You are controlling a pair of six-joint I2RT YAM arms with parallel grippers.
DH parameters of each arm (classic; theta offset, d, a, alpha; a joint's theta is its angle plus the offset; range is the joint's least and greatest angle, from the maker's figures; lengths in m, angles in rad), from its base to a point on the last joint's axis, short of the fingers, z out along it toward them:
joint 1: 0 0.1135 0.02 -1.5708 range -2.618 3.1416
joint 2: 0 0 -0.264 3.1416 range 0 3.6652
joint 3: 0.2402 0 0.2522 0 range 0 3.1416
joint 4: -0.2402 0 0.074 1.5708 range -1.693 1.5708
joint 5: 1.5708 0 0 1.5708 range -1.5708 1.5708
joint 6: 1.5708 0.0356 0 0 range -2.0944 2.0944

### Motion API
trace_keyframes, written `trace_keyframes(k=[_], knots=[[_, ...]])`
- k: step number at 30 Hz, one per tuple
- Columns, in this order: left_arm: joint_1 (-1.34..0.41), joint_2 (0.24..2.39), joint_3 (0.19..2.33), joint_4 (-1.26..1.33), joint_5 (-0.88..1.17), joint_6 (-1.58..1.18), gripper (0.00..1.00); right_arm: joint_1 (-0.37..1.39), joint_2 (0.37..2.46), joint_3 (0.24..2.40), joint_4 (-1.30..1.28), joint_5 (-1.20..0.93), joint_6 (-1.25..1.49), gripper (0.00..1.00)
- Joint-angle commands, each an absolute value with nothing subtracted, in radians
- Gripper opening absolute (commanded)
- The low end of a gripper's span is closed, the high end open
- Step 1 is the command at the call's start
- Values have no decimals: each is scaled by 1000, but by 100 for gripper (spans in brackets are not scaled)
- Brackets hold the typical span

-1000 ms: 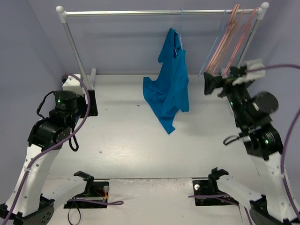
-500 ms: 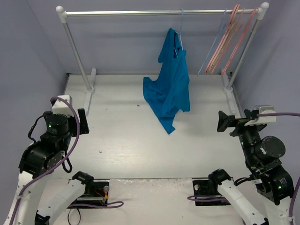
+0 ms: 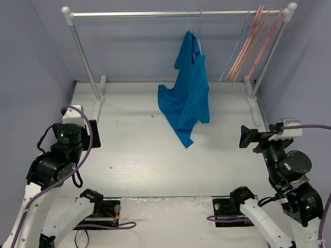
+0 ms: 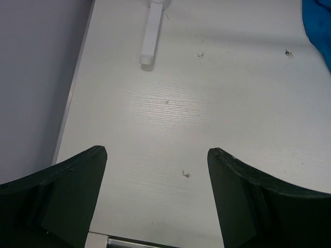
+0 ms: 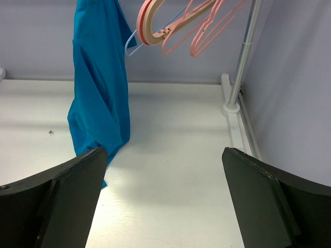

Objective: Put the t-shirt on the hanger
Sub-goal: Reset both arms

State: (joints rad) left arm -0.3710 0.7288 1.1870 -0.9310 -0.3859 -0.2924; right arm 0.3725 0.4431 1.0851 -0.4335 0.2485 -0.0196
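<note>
The bright blue t-shirt (image 3: 187,95) hangs bunched and lopsided from the thin light-blue hanger (image 3: 199,31), whose hook sits on the rack's top rail (image 3: 155,14). Its lower folds droop to the table. In the right wrist view the t-shirt (image 5: 101,88) hangs at the far left. Only its edge (image 4: 318,26) shows in the left wrist view. My left gripper (image 3: 94,134) (image 4: 156,152) is open above bare table at the left. My right gripper (image 3: 247,137) (image 5: 164,151) is open at the right, facing the rack. Both are well away from the t-shirt.
Pink and salmon hangers (image 3: 254,44) (image 5: 181,20), with a pale-blue wire one among them, hang at the rail's right end. The rack's posts (image 3: 85,57) (image 5: 245,51) stand on white feet (image 4: 151,36) (image 5: 230,108). Purple walls close in both sides.
Both arms have drawn back from the rack toward the near edge and lowered, the right gripper most. Both stay open. The t-shirt has not moved.
</note>
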Motion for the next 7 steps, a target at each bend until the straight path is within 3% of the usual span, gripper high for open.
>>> trace_keyframes(k=[1,7], knots=[[-364,752,1195,-879,-390,-324,80,367,476,1094,-365,279,-21,100],[-364,773,1198,-877,-394,-314,80,367,489,1103,-368,268,-34,100]])
